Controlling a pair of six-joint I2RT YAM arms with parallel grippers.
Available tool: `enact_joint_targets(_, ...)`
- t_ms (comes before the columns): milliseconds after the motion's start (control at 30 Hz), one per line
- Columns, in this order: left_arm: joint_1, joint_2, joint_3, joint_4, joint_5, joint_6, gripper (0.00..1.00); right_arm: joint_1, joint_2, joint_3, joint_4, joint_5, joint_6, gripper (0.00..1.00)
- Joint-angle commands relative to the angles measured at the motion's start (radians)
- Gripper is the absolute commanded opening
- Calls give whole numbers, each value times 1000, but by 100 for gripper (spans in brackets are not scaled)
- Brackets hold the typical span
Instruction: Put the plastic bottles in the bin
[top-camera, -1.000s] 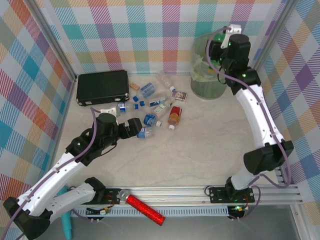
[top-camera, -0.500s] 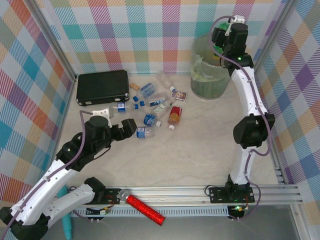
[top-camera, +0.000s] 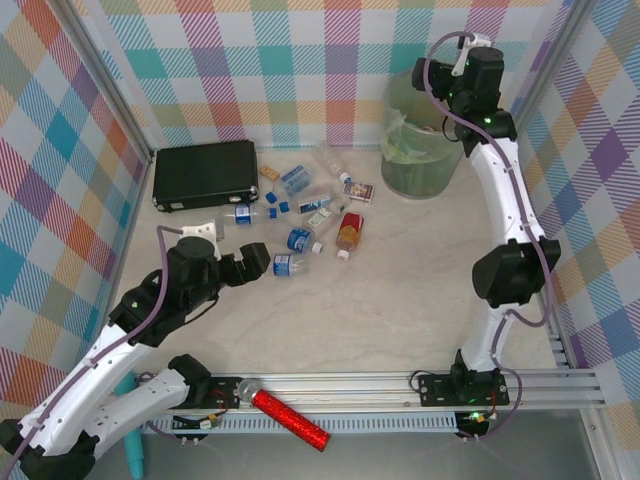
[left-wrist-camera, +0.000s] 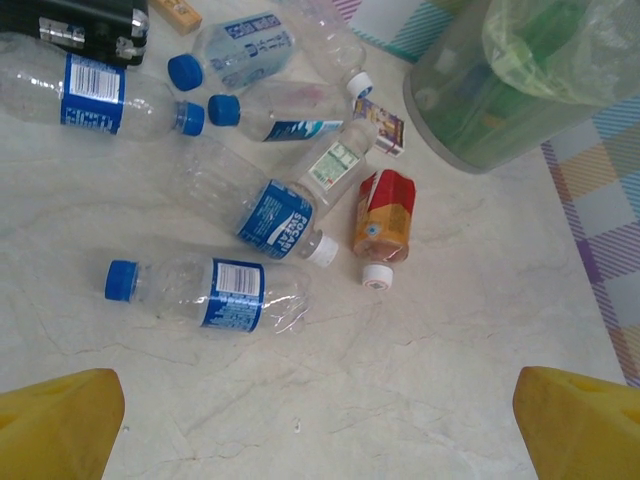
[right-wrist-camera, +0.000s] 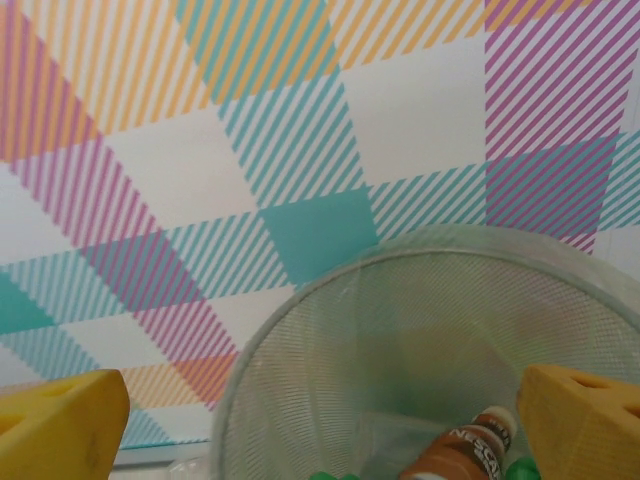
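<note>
Your right claw (right-wrist-camera: 320, 425) hung over the mouth of the bin (right-wrist-camera: 330, 330), fingers spread wide with nothing between them. A green bottle (right-wrist-camera: 468, 450) lay inside, just below, so I judged that load delivered. Your left claw (left-wrist-camera: 318, 430) stood wide open and empty above the surface (left-wrist-camera: 450, 340), facing the plastic bottles (left-wrist-camera: 275, 215) scattered there. The nearest clear bottle (left-wrist-camera: 210, 292) lay flat on its side, apart from its neighbours, and was probably the easiest pick. The bin sat just beyond the cluster's far edge.
</note>
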Motion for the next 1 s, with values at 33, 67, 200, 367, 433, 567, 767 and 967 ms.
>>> enact_joint_targets(33, -5, 17, -25, 27, 12, -17, 100, 24, -139, -132, 21, -79, 68, 99)
enact_joint_targets(67, -5, 24, -24, 24, 12, -20, 100, 35, -172, -179, 33, -85, 68, 99)
enact_joint_targets(200, -6, 46, -37, 22, -6, -49, 100, 83, -301, -361, 71, -94, 81, 99)
enact_joint_targets(367, -4, 92, -73, 66, -57, -166, 100, 185, -452, -618, 147, -94, 45, 99)
enact_joint_targets(433, -2, 137, -74, 89, -66, -204, 100, 258, -499, -718, 184, -64, -17, 99)
enact_joint_targets(567, 9, 233, -71, 98, -77, -307, 100, 364, -559, -883, 236, -21, -48, 99)
enact_joint_targets(767, 32, 339, -95, 149, -46, -405, 100, 452, -644, -1088, 308, -31, -22, 99)
enact_joint_targets(967, 102, 379, -105, 146, -31, -398, 100, 522, -678, -1199, 317, -66, 1, 99)
